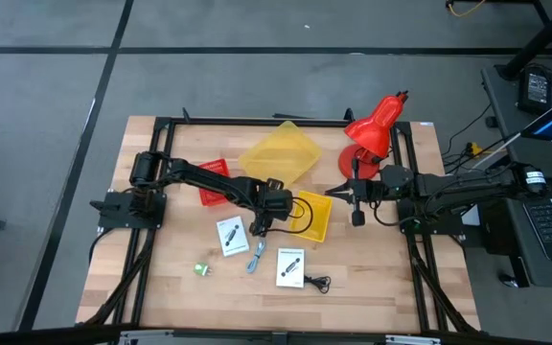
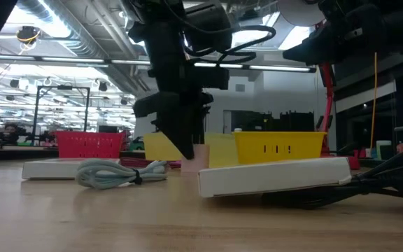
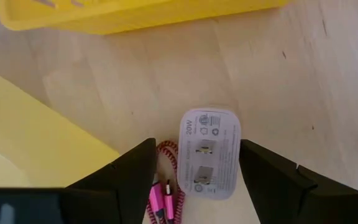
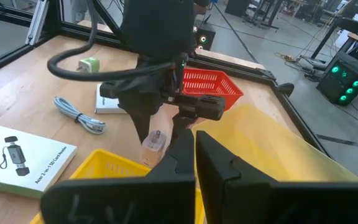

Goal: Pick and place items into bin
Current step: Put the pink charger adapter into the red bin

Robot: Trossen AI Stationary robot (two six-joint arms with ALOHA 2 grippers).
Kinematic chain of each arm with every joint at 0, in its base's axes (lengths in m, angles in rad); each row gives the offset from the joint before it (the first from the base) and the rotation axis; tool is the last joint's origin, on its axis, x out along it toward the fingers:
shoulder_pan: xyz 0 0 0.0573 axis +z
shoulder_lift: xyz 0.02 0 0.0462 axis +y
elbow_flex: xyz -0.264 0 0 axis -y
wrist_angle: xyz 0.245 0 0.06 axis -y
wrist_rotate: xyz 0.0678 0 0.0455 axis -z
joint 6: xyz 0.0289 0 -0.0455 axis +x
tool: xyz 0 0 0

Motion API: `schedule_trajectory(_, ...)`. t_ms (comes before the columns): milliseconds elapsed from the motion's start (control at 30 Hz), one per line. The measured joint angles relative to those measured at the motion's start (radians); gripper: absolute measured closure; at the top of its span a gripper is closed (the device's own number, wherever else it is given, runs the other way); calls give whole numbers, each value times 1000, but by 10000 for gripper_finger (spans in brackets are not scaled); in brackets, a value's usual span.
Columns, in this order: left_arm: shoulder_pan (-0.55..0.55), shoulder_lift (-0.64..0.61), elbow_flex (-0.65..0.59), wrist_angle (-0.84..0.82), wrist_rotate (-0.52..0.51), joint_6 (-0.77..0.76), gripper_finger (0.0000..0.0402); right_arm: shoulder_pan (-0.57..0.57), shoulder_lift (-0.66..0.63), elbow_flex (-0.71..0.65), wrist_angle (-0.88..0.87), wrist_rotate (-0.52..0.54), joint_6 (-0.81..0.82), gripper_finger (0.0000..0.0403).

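Right now the left gripper (image 3: 194,180) hangs low over the table with its jaws spread wide, straddling a white charger plug (image 3: 208,154) standing upright on the wood, nothing gripped yet. A dark red cord with pink end (image 3: 166,186) lies just beside the plug, close to one finger (image 3: 126,177). To do this well, I'd say center the plug between both fingers first, then drop to the wood and close, keeping the cord out of the pinch unless both are meant to go together. The yellow bin (image 1: 312,215) sits just beside the gripper, so the carry is short. The right gripper (image 1: 351,192) waits clenched and empty near the red desk lamp (image 1: 372,129). Other items, the blue-grey cable (image 1: 256,256), two white cards (image 1: 291,267) and the green object (image 1: 201,269), remain on the table.
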Motion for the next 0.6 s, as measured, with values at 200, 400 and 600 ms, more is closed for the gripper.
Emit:
schedule_trajectory(200,0,5,0,-1,9,1,210,0,0,0,0,0,0,402)
schedule_trajectory(400,0,4,0,0,11,7,260,0,0,0,0,0,0,402)
schedule_trajectory(600,-2,3,1,2,10,27,282,0,0,0,0,0,0,402)
